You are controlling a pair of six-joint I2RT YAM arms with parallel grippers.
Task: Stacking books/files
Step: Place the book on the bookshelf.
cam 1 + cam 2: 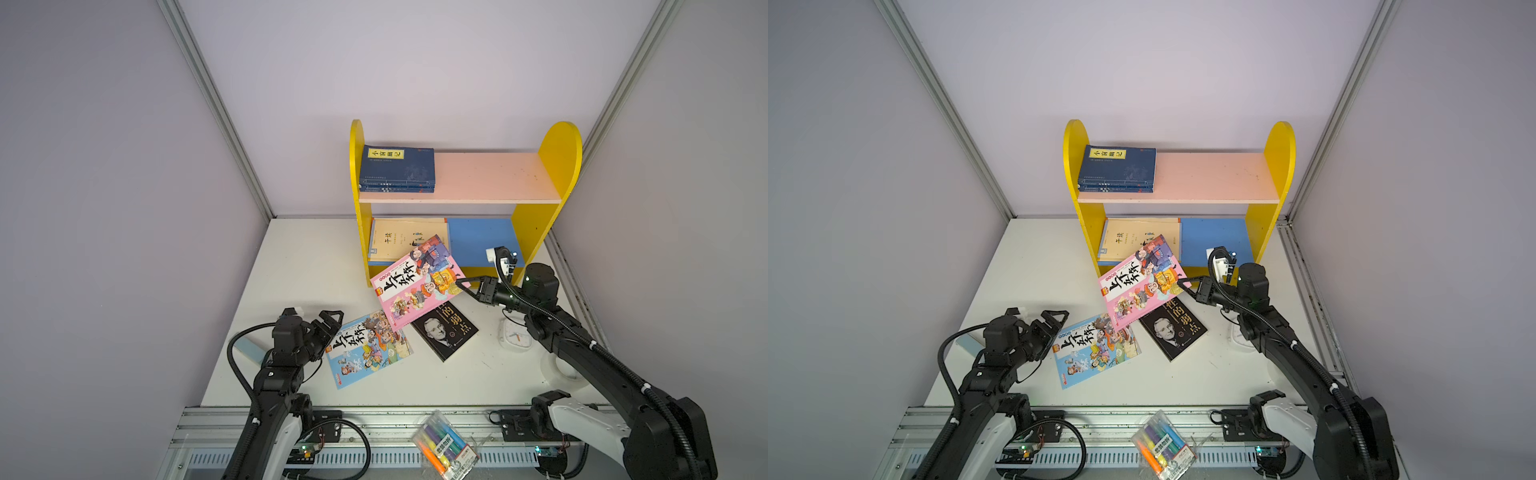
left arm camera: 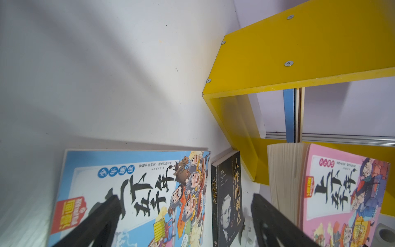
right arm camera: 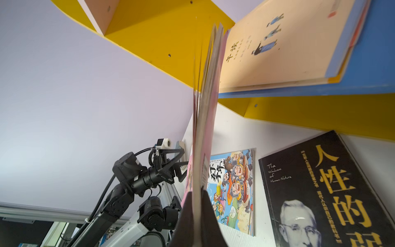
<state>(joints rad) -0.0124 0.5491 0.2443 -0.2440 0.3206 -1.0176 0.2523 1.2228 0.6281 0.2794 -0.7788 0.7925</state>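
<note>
Partly hidden under pink bk: corner of cream stack & black bk.

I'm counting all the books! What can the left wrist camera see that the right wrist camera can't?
Only the left wrist camera shows the front cover of the pink cartoon book. Only the right wrist camera shows the cover of the cream book on the blue lower shelf, plus the left arm. It sees the pink cartoon book just edge-on, pinched in the right gripper. Both show the blue cartoon book, the black portrait book and the yellow bookshelf.
</note>
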